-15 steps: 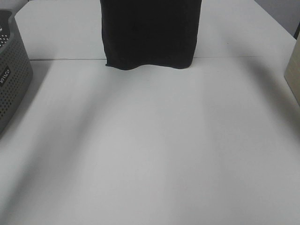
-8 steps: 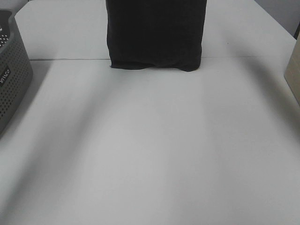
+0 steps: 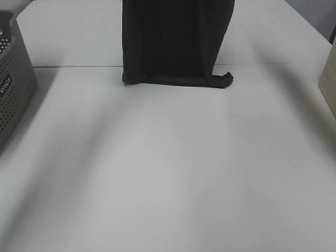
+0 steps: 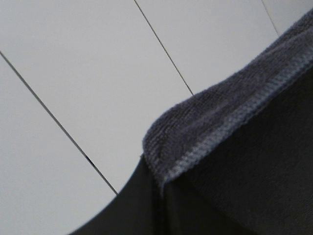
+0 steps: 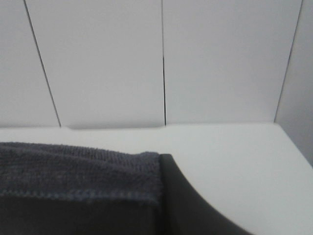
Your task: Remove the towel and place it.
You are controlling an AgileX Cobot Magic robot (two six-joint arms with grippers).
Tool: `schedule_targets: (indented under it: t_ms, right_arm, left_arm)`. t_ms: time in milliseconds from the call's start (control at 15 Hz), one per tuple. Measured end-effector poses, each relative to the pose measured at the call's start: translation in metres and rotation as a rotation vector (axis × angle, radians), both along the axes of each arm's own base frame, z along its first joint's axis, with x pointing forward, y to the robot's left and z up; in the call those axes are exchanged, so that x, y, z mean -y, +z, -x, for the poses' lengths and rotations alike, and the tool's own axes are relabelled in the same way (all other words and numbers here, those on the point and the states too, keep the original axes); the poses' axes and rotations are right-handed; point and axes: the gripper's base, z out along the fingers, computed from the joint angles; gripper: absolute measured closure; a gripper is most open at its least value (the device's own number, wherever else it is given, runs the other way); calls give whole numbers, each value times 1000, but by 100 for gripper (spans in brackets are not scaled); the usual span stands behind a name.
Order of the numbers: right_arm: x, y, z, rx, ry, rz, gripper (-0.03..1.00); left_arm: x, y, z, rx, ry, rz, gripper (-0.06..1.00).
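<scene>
The towel (image 3: 173, 42), very dark navy-black, hangs down from above the top edge of the exterior high view. Its lower edge rests on the white table (image 3: 168, 173) at the back middle, and its right corner (image 3: 226, 80) curls outward on the surface. Neither gripper shows in the exterior high view. In the left wrist view the towel's hemmed edge (image 4: 220, 122) lies folded over a dark finger (image 4: 132, 205). In the right wrist view the hem (image 5: 78, 169) sits beside a dark finger (image 5: 188, 208). Both grippers hold the towel's upper edge.
A grey perforated basket (image 3: 13, 89) stands at the table's left edge. A beige object (image 3: 329, 84) shows at the right edge. A seam (image 3: 73, 66) crosses the table near the back. White wall panels fill both wrist views.
The towel has come down and shifted slightly right. Its lower edge now touches the table and the right corner has curled outward.
</scene>
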Motion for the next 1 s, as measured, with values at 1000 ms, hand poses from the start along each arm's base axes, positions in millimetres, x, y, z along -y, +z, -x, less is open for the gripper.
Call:
schedule_targets:
  t_ms: [1000]
  right_arm:
    - [3, 31, 108, -674, 287, 99, 96]
  left_arm:
    - [-19, 38, 100, -860, -39, -26, 94]
